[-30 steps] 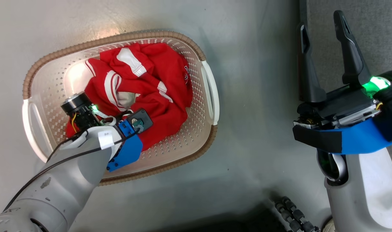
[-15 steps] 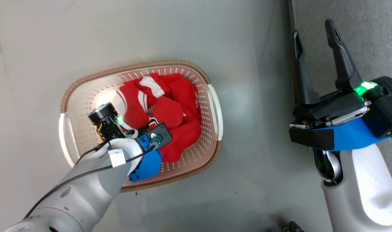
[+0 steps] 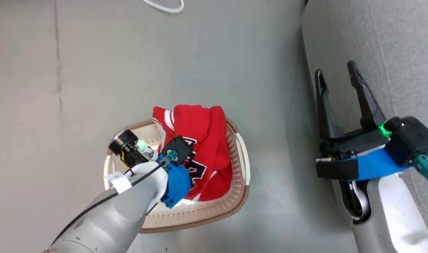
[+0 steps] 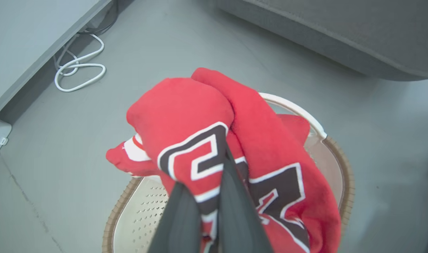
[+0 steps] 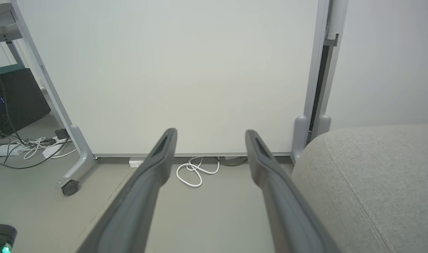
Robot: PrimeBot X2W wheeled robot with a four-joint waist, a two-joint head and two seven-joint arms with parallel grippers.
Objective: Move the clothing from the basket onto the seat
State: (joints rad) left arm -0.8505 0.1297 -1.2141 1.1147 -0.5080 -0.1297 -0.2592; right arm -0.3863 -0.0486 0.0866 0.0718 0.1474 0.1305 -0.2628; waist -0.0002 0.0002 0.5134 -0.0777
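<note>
left arm [image 3: 122,200] angled down over the cream holey plastic basket [image 3: 200,221], left gripper [image 4: 214,182] clamped on the red fabric clothing [image 4: 186,112], bunched above the rim, block lettering showing. right gripper [image 3: 334,69] wide apart by the grey seat [image 3: 393,52].

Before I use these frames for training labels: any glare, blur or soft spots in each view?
Head view: a glare patch on the basket floor under the clothing, otherwise even light. Left wrist view: lettering sharp, the left gripper's fingers soft near the lens. Right wrist view: flat light, right gripper blurring toward the bottom edge.
</note>
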